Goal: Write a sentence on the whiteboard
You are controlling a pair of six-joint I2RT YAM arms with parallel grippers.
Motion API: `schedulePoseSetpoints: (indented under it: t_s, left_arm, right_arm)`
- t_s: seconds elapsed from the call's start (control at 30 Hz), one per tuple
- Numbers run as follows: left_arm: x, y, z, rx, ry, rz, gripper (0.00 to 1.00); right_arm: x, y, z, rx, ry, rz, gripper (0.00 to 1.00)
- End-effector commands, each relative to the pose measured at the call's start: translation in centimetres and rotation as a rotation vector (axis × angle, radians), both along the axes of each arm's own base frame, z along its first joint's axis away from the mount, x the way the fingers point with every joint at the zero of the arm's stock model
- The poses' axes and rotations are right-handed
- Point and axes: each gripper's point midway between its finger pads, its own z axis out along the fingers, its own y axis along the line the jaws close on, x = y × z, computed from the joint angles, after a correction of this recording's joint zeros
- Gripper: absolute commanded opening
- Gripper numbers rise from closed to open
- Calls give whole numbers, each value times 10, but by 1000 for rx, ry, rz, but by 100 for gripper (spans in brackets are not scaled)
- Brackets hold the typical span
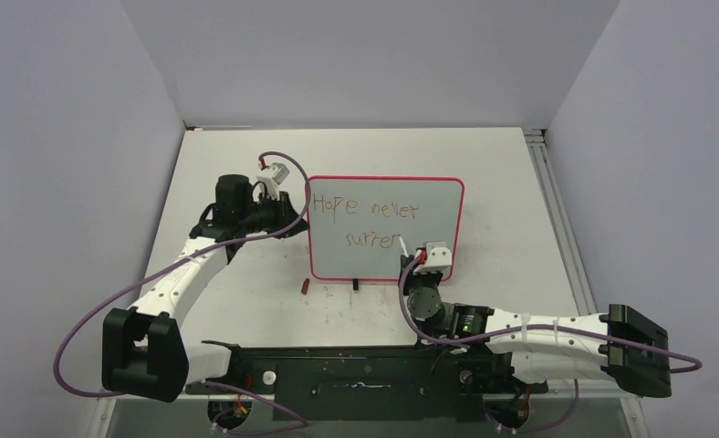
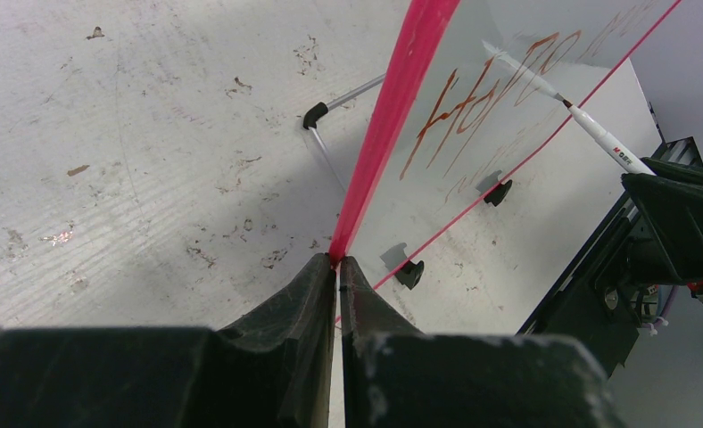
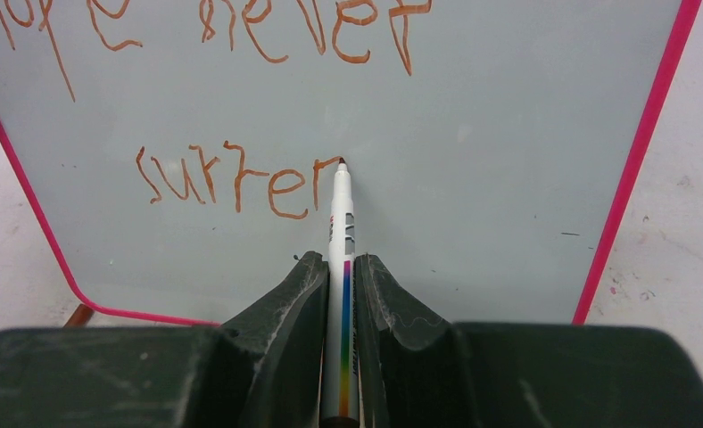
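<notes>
1 whiteboard [image 1: 429, 205], upright; sentence [image 1: 388, 211] on it, 2 lines: "Hope never / surrer". At its left frame edge, left gripper [image 2: 339, 263], jaws pinching the frame. In front of it, right gripper [image 3: 341, 263], jaws clamping marker [image 3: 341, 205], tip at last letter.

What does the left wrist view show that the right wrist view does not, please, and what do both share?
Only the left wrist view clearly shows the left gripper shut on the pink edge of the whiteboard, and the board's black feet. Only the right wrist view shows, head-on, the right gripper shut on the marker, its tip at the end of a readable "surrer" in the sentence. Both show the board, the marker and part of "Hope".
</notes>
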Motion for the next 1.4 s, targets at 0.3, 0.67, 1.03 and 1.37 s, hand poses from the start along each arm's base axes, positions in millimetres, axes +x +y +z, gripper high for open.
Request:
schedulePoseSetpoints:
  t_s: [0.3,0.67,1.03,1.37]
  left_arm:
    - [-1,-7,21,-39,-52,-28,5]
    - [-1,-7,21,-38,-52,-28,5]
    - [-1,-7,20,-38,-52,-25,5]
    - [0,-6,20,-37,-48,-19,5]
  right_arm:
    - [2,-10,-8,-2,17,-43,5]
    - [-4,-13,-18,3,46,-42,5]
    - [-10,-13,-25,0,62,-40,5]
    - [-14,-12,-27,0,66,-33,5]
